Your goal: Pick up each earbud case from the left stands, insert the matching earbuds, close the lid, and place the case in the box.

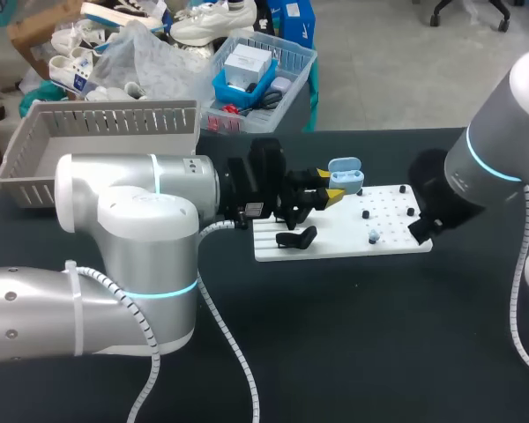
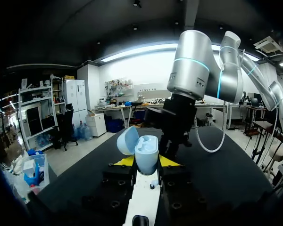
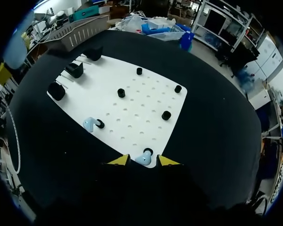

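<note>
A light-blue earbud case [image 1: 345, 174] with its lid raised sits between the yellow tips of my left gripper [image 1: 335, 188], above the white board's [image 1: 335, 242] far edge. In the left wrist view the case [image 2: 146, 149] stands upright, both fingers of the left gripper [image 2: 146, 162] pressed to its sides, lid [image 2: 127, 140] tipped back. My right gripper [image 3: 142, 161] hovers at the board's [image 3: 132, 108] near edge. A light-blue earbud [image 3: 143, 158] lies between its tips. A second earbud [image 3: 89, 124] rests by a black peg.
Black pegs [image 3: 121, 92] dot the board, and black stands [image 1: 297, 238] sit at its left end. A grey slatted basket [image 1: 97, 132] stands at the table's back left. My right arm [image 1: 485, 167] comes in over the board's right end.
</note>
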Controlling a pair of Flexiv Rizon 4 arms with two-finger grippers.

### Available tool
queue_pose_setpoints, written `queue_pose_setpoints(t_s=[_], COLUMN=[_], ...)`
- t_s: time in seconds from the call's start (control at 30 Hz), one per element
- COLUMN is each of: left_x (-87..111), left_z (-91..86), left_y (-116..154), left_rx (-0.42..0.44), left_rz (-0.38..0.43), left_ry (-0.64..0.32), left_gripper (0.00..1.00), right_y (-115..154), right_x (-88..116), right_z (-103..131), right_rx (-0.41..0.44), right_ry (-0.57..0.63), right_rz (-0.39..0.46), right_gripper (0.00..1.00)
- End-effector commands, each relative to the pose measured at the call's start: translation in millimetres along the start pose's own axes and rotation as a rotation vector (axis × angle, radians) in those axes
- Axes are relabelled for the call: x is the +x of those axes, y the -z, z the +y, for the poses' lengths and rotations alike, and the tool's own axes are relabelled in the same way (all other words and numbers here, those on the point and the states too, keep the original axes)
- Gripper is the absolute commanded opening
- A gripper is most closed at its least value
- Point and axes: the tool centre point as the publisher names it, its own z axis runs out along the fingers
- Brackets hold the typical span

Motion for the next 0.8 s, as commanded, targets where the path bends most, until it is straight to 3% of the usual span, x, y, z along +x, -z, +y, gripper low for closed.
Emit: queue_pose_setpoints(t_s=[0.03, 0.37, 0.6, 0.8], left_x=[0.3, 0.3, 0.3, 0.3], left_z=[-1.3, -1.3, -1.3, -1.3], left_y=[-0.5, -0.5, -0.5, -0.5], left_rx=[-0.007, -0.007, -0.007, -0.007], left_rz=[-0.003, -0.003, -0.003, -0.003], left_ry=[0.000, 0.000, 0.000, 0.000], left_gripper=[0.00, 0.00, 0.00, 0.00], right_y=[-0.1, -1.8, -2.8, -3.0], right_x=[0.7, 0.5, 0.0, 0.2], right_z=[1.0, 0.3, 0.6, 0.7], right_rx=[0.012, 0.009, 0.007, 0.008], right_ry=[-0.002, -0.004, -0.003, -0.005], right_rz=[-0.007, -0.005, -0.001, 0.002], right_gripper=[0.34, 0.33, 0.25, 0.24])
